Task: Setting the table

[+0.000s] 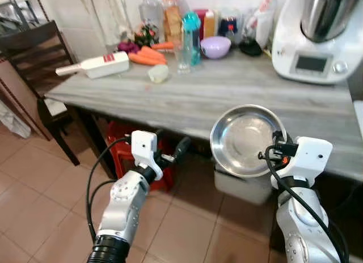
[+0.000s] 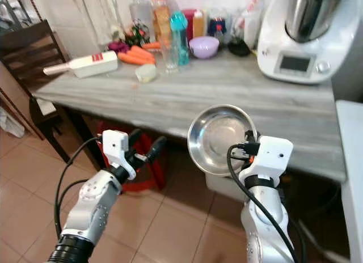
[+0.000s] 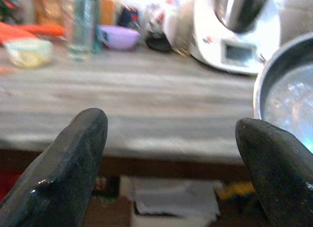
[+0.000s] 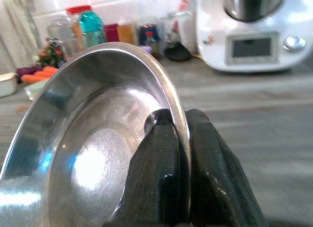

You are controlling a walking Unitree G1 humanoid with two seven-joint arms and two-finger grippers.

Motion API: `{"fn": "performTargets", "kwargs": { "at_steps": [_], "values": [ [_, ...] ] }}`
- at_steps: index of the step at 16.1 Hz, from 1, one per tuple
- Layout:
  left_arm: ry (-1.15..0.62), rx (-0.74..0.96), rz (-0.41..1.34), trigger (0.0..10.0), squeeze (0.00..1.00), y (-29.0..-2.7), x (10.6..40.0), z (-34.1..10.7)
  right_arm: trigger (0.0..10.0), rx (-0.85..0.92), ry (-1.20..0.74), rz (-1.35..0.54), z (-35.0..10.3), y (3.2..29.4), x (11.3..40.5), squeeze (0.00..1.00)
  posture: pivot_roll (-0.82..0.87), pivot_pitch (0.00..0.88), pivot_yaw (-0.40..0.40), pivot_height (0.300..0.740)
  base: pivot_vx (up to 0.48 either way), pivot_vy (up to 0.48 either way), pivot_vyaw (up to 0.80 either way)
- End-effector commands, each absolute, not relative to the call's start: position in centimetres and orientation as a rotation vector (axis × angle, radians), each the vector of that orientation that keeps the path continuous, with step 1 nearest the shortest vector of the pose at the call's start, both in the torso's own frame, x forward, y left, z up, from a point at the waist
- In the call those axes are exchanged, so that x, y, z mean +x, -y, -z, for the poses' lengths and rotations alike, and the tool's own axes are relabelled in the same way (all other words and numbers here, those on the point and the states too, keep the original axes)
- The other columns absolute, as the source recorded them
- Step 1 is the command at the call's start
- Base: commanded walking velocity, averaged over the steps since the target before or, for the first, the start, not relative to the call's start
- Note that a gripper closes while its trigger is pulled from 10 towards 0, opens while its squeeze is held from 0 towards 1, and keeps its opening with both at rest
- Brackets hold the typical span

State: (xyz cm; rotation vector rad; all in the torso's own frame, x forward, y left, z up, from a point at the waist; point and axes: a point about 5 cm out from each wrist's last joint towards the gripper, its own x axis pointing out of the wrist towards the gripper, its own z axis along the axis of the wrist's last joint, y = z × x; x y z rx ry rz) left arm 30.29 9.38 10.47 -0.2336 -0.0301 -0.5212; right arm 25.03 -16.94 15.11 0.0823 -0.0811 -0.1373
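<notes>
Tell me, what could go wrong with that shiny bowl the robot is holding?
The right gripper pinches the steel bowl only by its thin rim, and the bowl is tilted, so it might slip and clatter down. It hangs at the front edge of the grey table, so it could bump that edge or get set down too close to it and fall. The left gripper is open and not helping.

A home kitchen is showing here: beyond the right gripper [image 1: 279,145] a grey table [image 1: 198,98] is carrying a food processor [image 1: 315,39], carrots [image 1: 148,56], bottles [image 1: 190,33] and a purple bowl [image 1: 216,46] against white wall tiles, with a dark chair [image 1: 37,64] standing on terracotta floor tiles [image 1: 51,200] off to the left gripper's [image 1: 170,152] side.
</notes>
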Motion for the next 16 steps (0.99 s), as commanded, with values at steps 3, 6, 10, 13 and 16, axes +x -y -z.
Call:
{"fn": "performTargets", "kwargs": {
  "at_steps": [3,6,10,13,16],
  "values": [
    [0.036,-0.212,0.491,10.0,0.00,-10.5,30.5,-10.6,10.0,0.105,0.093,0.109,-15.4,15.9,25.0,0.00,-0.19,0.009,0.059,0.740,0.435,0.000,0.00],
    [0.036,-0.210,0.492,10.0,0.00,-10.5,30.5,-10.5,10.0,0.106,0.091,0.110,-15.4,15.9,25.1,0.00,-0.19,0.009,0.059,0.740,0.435,0.000,0.00],
    [0.034,-0.208,0.490,10.0,0.00,-10.6,30.4,-10.5,10.0,0.106,0.088,0.123,-15.3,16.0,25.2,0.00,-0.19,0.009,0.058,0.740,0.480,0.000,0.00],
    [0.029,-0.207,0.484,10.0,0.00,-10.7,30.3,-10.4,10.0,0.129,0.075,0.163,-15.1,16.5,25.3,0.00,-0.19,0.009,0.057,0.740,0.421,0.000,0.00],
    [0.017,-0.182,0.456,10.0,0.00,-11.9,30.1,-10.0,10.0,0.113,0.040,0.181,-14.7,16.9,25.7,0.00,-0.19,0.009,0.057,0.740,0.000,0.000,0.00]
  ]
}}
